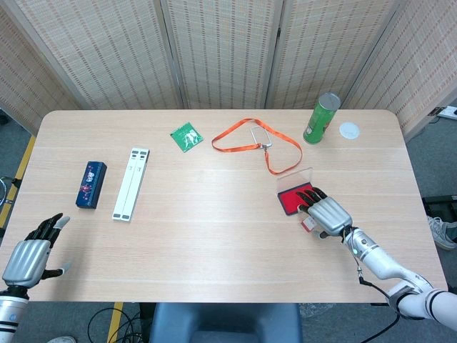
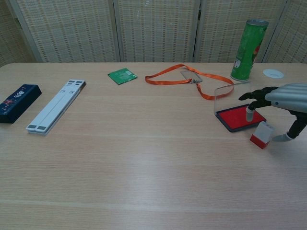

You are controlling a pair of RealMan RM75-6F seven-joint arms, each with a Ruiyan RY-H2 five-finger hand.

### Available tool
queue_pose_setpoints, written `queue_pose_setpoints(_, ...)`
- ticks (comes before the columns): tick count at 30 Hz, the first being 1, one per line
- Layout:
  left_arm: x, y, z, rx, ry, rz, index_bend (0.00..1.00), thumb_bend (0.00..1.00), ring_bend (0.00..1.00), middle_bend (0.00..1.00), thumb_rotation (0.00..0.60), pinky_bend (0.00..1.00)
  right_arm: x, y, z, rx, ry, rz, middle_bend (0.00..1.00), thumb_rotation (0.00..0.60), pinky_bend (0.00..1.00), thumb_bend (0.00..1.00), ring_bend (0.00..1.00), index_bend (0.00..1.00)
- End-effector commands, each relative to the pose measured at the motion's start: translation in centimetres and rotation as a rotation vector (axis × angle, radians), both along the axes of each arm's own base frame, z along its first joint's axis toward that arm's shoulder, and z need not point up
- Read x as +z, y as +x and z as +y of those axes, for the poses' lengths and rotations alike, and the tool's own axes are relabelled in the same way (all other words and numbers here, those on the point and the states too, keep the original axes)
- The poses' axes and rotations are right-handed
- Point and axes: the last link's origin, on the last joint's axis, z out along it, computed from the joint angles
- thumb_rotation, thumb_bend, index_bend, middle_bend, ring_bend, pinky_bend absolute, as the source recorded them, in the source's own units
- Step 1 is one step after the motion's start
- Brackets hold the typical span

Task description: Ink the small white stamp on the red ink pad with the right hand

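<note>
Small white block stamp with red base stands upright on the table at right of the chest frame, just beside the near edge of the red ink pad. Right hand is down beside it, fingers spread, thumb low on the stamp's right, gripping nothing. Stamp sits beside the fingertips. Left hand, lower left of the head frame, open and well apart.
</note>
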Motion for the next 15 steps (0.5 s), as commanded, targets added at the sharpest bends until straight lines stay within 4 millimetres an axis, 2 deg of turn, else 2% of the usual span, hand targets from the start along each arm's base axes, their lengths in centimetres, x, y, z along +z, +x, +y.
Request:
queue_pose_setpoints(1,0.06,0.02,-0.03,-0.001,0.002,-0.002,0.0,0.23,0.11,0.08,0.6,0.28,-0.02,-0.06,0.0,0.0,0.001,0.005,0.0,0.6,0.0,0.22,0.0,0.3)
queue_pose_setpoints(15,-0.15,-0.02,0.04,0.003,-0.003,0.006,0.0,0.23,0.11,0.08,0.6,0.28,0.29,-0.27,0.04,-0.001,-0.013,0.025,0.0,0.6,0.0,0.23,0.0,0.32)
